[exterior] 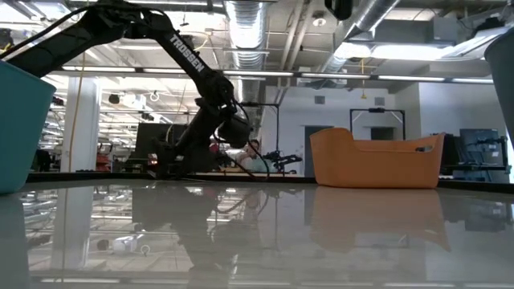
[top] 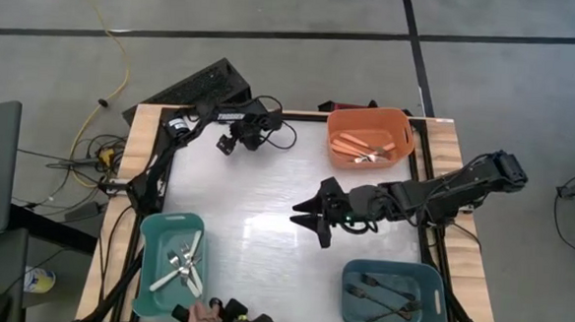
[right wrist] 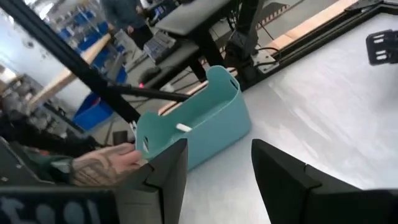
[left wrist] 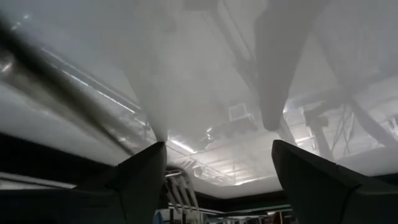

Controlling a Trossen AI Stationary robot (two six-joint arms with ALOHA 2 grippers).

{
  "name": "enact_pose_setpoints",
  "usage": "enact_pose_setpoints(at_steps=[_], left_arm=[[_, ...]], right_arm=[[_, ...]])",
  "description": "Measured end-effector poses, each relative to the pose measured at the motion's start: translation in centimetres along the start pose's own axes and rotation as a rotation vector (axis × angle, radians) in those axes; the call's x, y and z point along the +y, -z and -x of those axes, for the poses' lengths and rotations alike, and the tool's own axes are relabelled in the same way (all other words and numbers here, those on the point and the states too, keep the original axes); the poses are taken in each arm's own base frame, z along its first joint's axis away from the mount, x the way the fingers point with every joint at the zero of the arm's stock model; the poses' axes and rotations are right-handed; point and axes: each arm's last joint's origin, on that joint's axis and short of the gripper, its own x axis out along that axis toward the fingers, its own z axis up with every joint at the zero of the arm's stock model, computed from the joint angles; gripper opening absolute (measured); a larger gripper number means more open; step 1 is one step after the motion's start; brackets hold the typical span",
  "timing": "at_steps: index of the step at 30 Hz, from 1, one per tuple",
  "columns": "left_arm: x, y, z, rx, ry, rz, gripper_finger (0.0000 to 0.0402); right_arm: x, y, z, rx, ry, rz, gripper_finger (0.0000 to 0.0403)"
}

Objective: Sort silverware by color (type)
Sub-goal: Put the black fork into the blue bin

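Three bins held all the silverware: white-handled pieces [top: 184,262] in the teal bin [top: 150,235] at lower left, black [top: 384,296] in the blue bin [top: 437,287] at lower right, orange [top: 365,145] in the orange bin [top: 341,117] at upper centre. At mid-frame the right gripper [top: 306,218] hovered half open and empty; with nothing loose, retracting without clipping bins seemed best. Farther up, the left gripper [top: 231,139] was moving, fingers parted.
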Motion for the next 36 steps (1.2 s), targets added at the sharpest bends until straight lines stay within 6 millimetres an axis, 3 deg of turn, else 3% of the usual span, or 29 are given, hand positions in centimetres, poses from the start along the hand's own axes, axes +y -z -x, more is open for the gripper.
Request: enact_pose_setpoints(at_steps=[11, 15, 19, 23, 30, 33, 36], left_arm=[[-2.6, -4.0, 2.9, -0.015, -0.044, -0.050, 0.0227], [-2.2, -3.6, 5.1, -0.108, 0.002, 0.029, 0.0219], [-0.3, -2.3, 8.0, -0.231, -0.032, 0.206, 0.0211], [2.4, 0.8, 9.4, -0.285, -0.105, 0.475, 0.0197], [4.1, 5.4, 6.4, -0.262, 0.089, 0.956, 0.0153], [4.8, 5.9, 5.1, -0.220, 0.108, 1.161, 0.0120], [4.9, 6.0, 5.2, -0.224, 0.127, 1.375, 0.0071]], right_arm=[[-0.4, -0.2, 0.3, 0.150, -0.185, 0.216, 0.0200], [-1.4, -1.2, 1.4, 0.212, -0.230, 0.265, 0.0200], [-2.6, -2.3, 3.4, 0.258, -0.198, 0.297, 0.0200], [-3.8, -3.4, 5.5, 0.276, -0.143, 0.350, 0.0200], [-5.0, -4.8, 8.2, 0.252, -0.091, 0.407, 0.0200], [-5.3, -5.1, 8.9, 0.243, -0.082, 0.449, 0.0200], [-5.6, -5.5, 9.4, 0.226, -0.074, 0.469, 0.0200]])
